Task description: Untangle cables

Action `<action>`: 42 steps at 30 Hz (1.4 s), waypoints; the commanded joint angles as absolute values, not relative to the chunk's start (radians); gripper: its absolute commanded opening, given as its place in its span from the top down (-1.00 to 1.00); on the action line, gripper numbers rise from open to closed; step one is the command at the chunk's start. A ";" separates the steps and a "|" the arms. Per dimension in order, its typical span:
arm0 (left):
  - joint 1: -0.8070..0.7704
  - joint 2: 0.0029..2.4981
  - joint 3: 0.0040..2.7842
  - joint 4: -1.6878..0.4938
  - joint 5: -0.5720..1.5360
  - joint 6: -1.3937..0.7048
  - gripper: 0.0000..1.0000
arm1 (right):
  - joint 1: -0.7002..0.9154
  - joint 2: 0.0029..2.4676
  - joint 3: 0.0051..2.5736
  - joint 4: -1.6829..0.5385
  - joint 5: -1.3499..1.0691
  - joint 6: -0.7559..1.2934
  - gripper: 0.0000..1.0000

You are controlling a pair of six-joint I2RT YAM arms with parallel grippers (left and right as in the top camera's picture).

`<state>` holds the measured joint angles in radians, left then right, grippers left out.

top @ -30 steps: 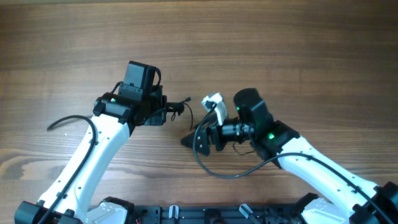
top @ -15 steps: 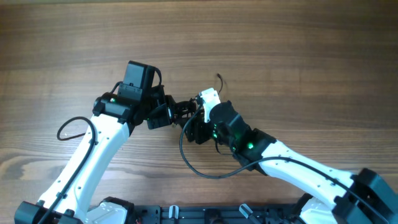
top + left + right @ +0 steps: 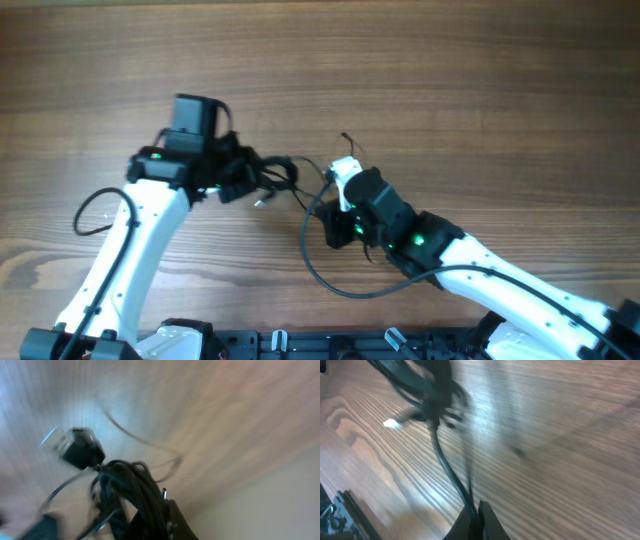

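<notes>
The cables (image 3: pixel 277 174) form one small knotted bundle of thin black cords held just above the wooden table (image 3: pixel 480 90). My left gripper (image 3: pixel 250 182) is shut on the bundle's left side. In the left wrist view the bundle (image 3: pixel 129 491) fills the space by the gripper (image 3: pixel 161 525), with a dark plug (image 3: pixel 82 448) hanging off it. My right gripper (image 3: pixel 316 202) is shut on a single strand (image 3: pixel 447 470) that leads from its fingertips (image 3: pixel 477 519) up to the knot (image 3: pixel 437 387). A pale plug end (image 3: pixel 390 423) sticks out of the knot.
A loose thin cord end (image 3: pixel 345 136) pokes up behind the right wrist. The arms' own thicker black cables (image 3: pixel 335 285) loop at the left (image 3: pixel 95 212) and below the right wrist. The arm bases (image 3: pixel 300 345) line the near edge.
The right gripper swung in from the right and closed on a strand of the bundle. That strand now stretches between the two grippers.
</notes>
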<state>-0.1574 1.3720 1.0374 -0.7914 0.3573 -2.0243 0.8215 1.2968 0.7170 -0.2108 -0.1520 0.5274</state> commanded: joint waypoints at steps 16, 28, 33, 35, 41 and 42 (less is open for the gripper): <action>-0.049 1.369 1.047 -0.829 0.372 -2.154 0.89 | 0.820 1.307 0.705 -0.067 -0.443 0.288 -0.69; -0.166 1.369 1.047 -0.877 0.411 -2.155 0.88 | 0.820 1.578 0.705 0.307 -0.263 0.366 -0.02; -0.165 1.369 1.047 -0.877 0.375 -2.155 0.92 | 0.810 1.503 0.705 0.237 -0.263 0.396 -0.04; -0.165 1.369 1.047 -0.876 0.351 -2.155 0.92 | 0.810 1.449 0.705 0.207 -0.263 0.396 -0.04; -0.167 1.369 1.047 -0.878 0.377 -2.154 0.92 | 0.810 1.468 0.705 0.240 -0.172 0.368 -0.02; -0.167 1.369 1.047 -0.877 0.403 -2.154 0.92 | 0.810 1.483 0.705 0.252 -0.173 0.363 0.02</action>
<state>-0.1619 1.3720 1.0374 -0.8753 0.3653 -2.0243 0.8146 1.4471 0.7021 0.2337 -0.2359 0.3859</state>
